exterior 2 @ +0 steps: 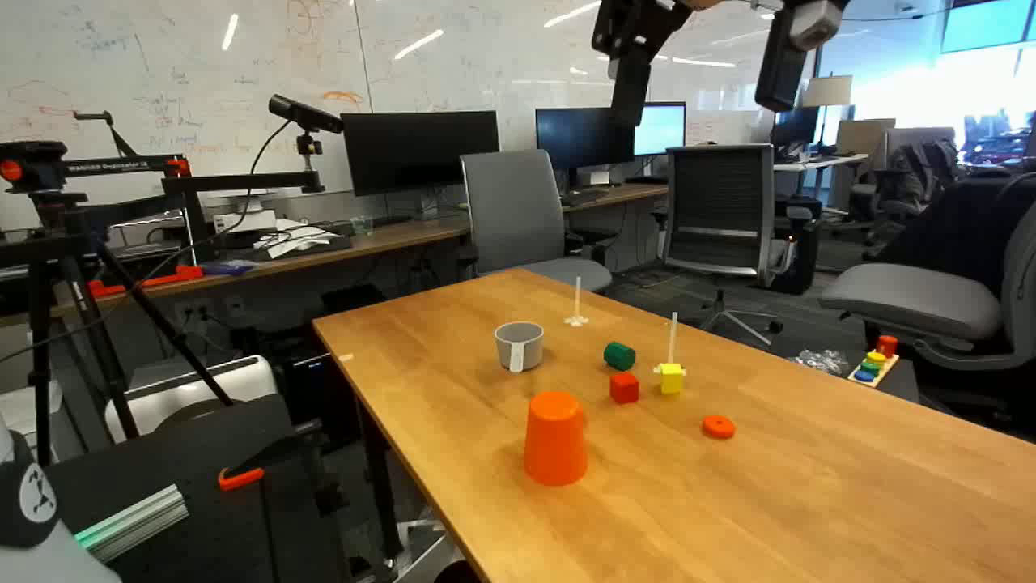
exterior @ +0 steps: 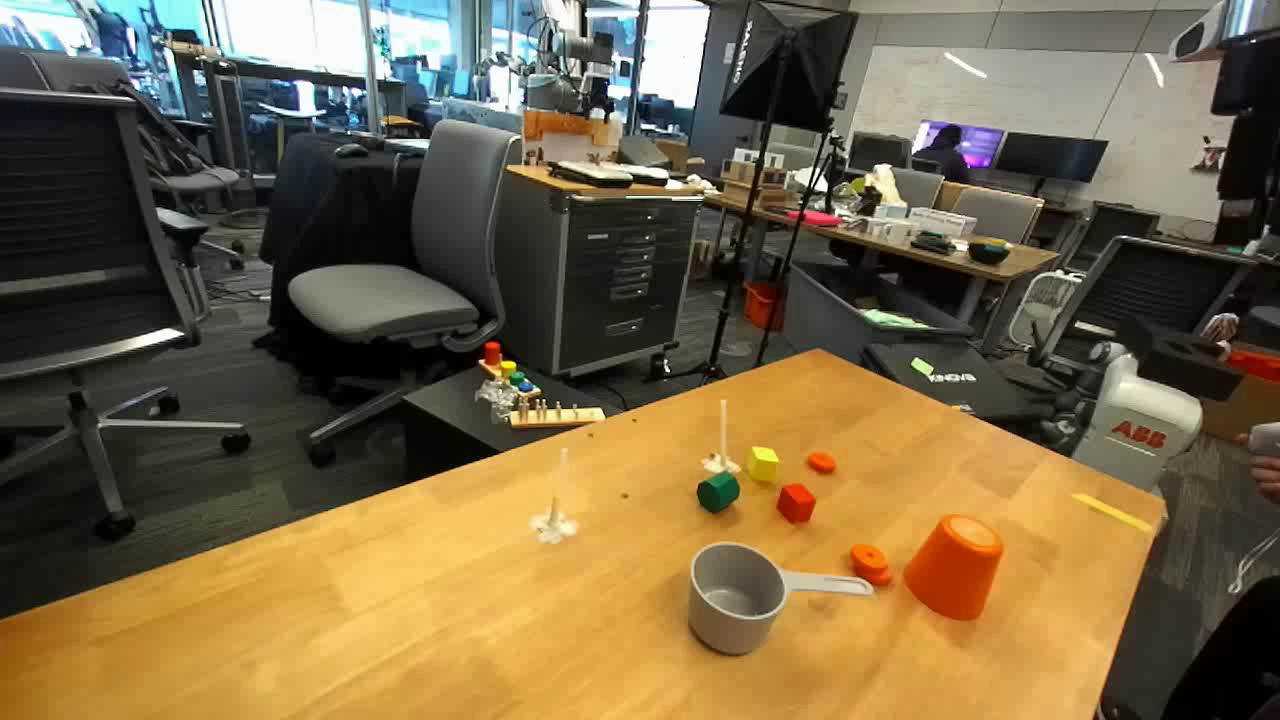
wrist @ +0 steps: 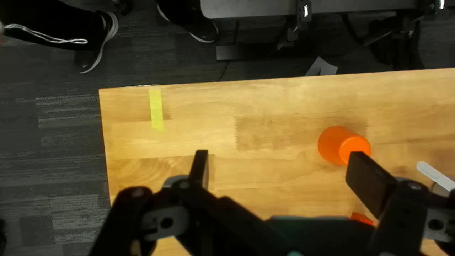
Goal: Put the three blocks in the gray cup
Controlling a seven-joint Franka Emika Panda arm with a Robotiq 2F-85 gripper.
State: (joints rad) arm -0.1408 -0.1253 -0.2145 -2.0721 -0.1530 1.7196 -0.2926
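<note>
The green block (exterior: 718,492) is a cylinder lying on its side; it also shows in an exterior view (exterior 2: 619,356). The yellow block (exterior: 763,464) and the red block (exterior: 797,503) stand close to it, and both show in an exterior view too, yellow (exterior 2: 671,378) and red (exterior 2: 624,388). The gray cup (exterior: 735,600) stands upright, mouth up (exterior 2: 519,344); only its handle (wrist: 435,176) shows clearly in the wrist view. A red-orange corner (wrist: 362,218), probably the red block, peeks past the gripper. My gripper (exterior 2: 704,93) is open high above the table, nothing between its fingers (wrist: 279,160).
A larger orange cup (exterior: 955,567) stands upside down beside the gray cup's handle. Flat orange discs lie nearby, one by the handle (exterior: 868,562) and one past the blocks (exterior: 822,462). Two thin upright pegs stand on the table, one (exterior: 724,435) right by the green and yellow blocks.
</note>
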